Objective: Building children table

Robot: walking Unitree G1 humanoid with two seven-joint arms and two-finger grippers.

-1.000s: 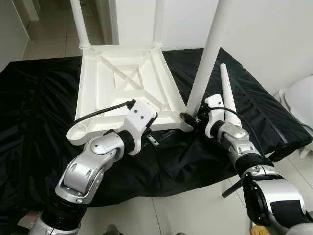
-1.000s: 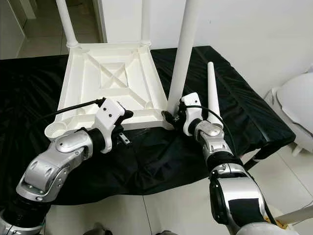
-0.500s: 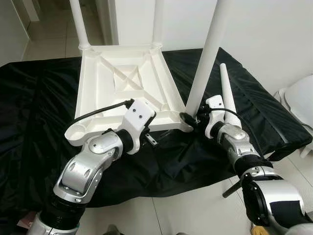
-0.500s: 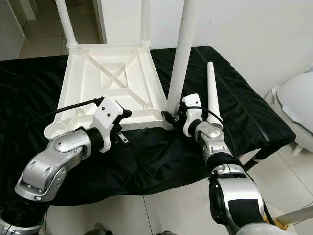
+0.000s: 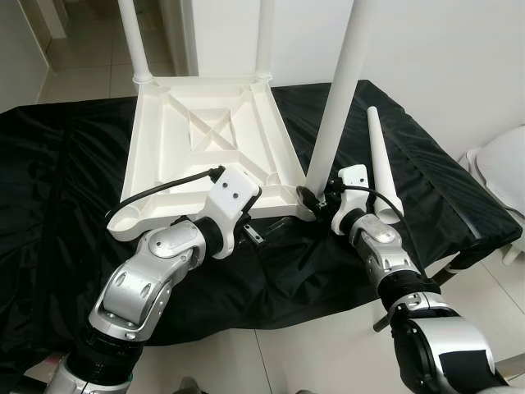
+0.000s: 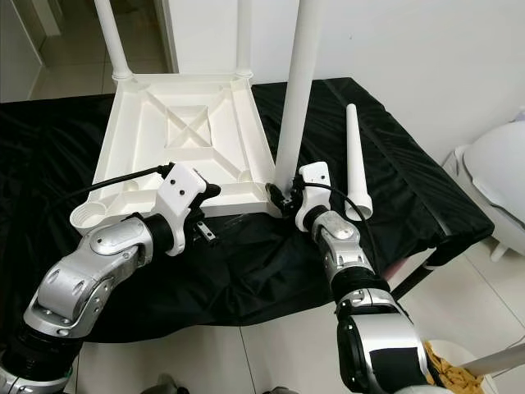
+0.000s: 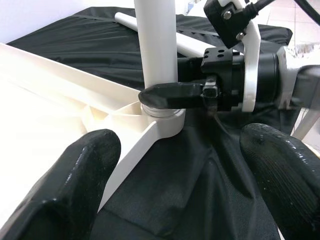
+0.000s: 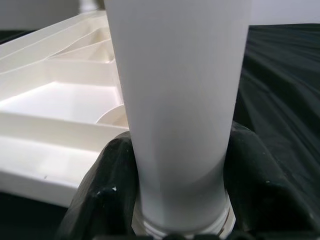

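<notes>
1. Your white plastic children's tabletop (image 5: 209, 156) lies upside down on the black cloth-covered table (image 5: 57, 205), ribs up, toward the table's far side.
2. Two white round legs stand upright in the tabletop's far corners: far-left leg (image 5: 133, 41), far-right leg (image 5: 265, 37).
3. A third white leg (image 5: 336, 98) stands upright in the socket at the tabletop's near-right corner.
4. Your right gripper (image 5: 310, 199) is clamped on the base of that third leg, just above the socket; in the right wrist view the black fingers (image 8: 100, 195) press both sides of the leg.
5. Your left gripper (image 5: 254, 234) sits at the tabletop's near edge, just beside the near-right corner; fingers (image 7: 75, 185) spread wide, holding nothing.
6. The near-left corner socket (image 5: 123, 223) has no leg in it.
7. A loose white tapered leg (image 5: 381, 168) lies flat on the cloth toward the table's right edge, just beside the right arm.
</notes>
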